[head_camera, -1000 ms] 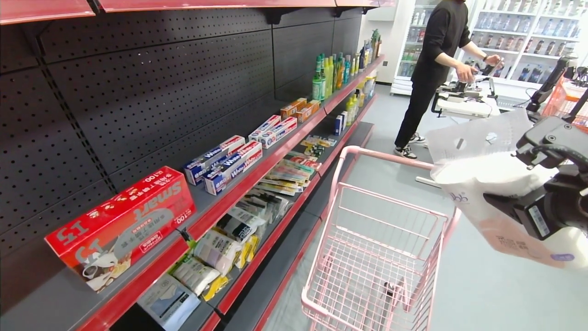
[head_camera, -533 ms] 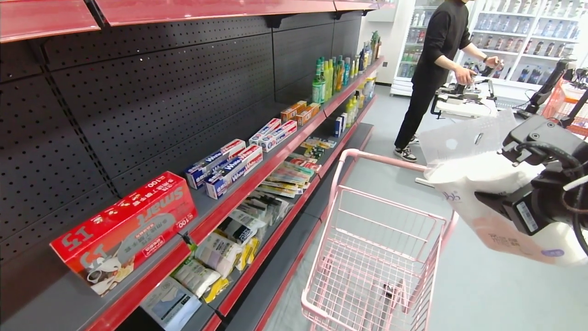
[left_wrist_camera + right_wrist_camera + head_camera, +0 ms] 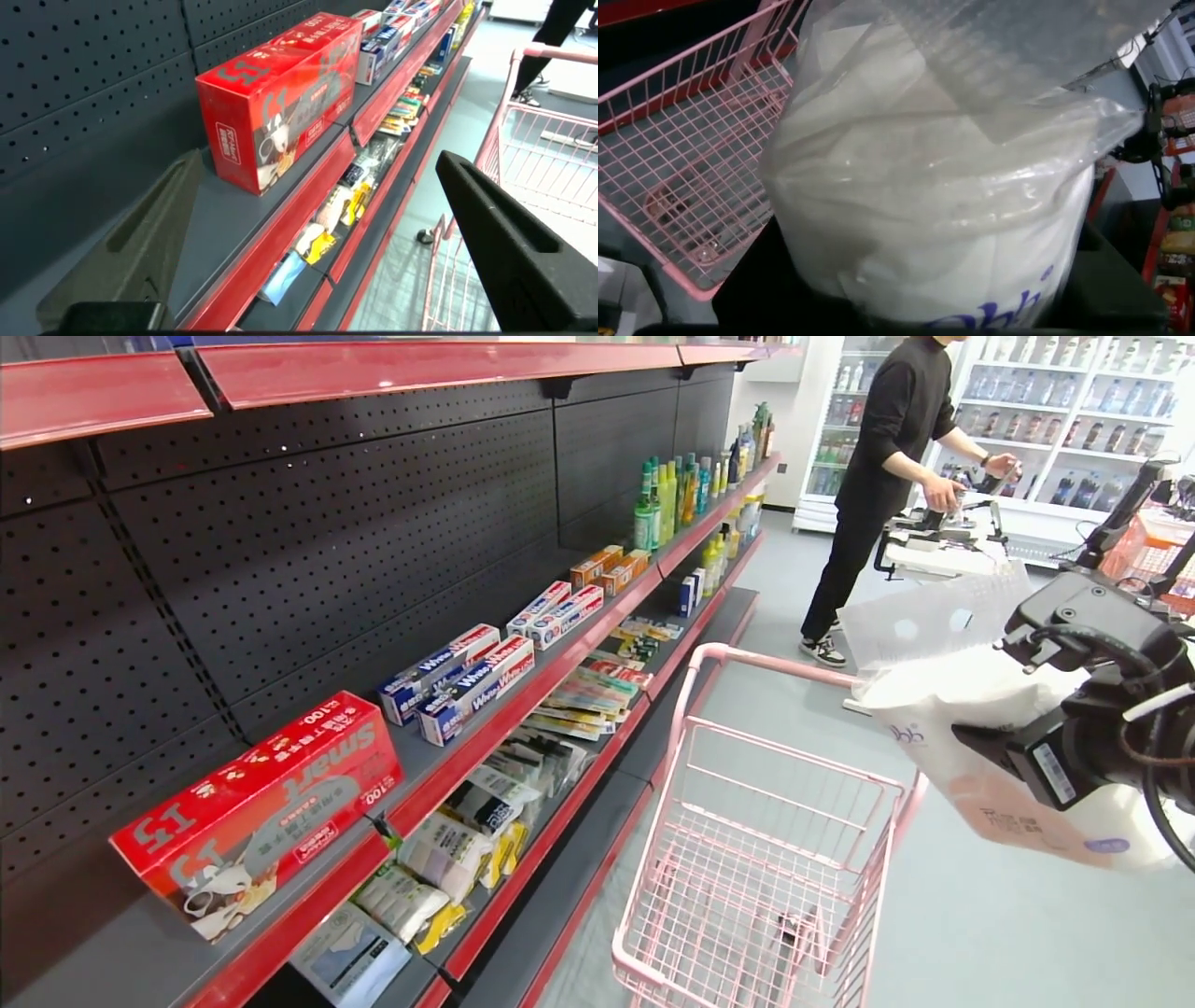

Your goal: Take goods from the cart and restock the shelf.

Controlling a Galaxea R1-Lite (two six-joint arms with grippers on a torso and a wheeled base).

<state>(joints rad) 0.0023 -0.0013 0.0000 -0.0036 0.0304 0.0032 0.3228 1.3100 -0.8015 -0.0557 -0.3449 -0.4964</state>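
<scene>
Grey floor [image 3: 980, 933], white glass-door coolers [image 3: 1046, 401] behind

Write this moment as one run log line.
right gripper: shut on white pack, raised beside pink cart | left gripper: open, facing shelf near red box | pack not yet shelved

Pack of white paper rolls [image 3: 943, 709] [image 3: 943, 215]: clear plastic wrap, pinkish print on the lower part, perforated handle flap sticking up on top. It hung tilted in the air, clamped in the right gripper [image 3: 1004, 756], at the cart's right side and higher than its rim.
Cart [image 3: 775, 661] [image 3: 701, 159] [image 3: 551, 140]: pink wire basket with a pink tube rim, upright on the grey floor, standing lengthwise along the shelf and just beside its lowest tier.
Shelf [image 3: 523, 695] [image 3: 280, 196]: black pegboard back, grey decks with red front edges, several tiers, on the robot's left, well apart from the pack.
</scene>
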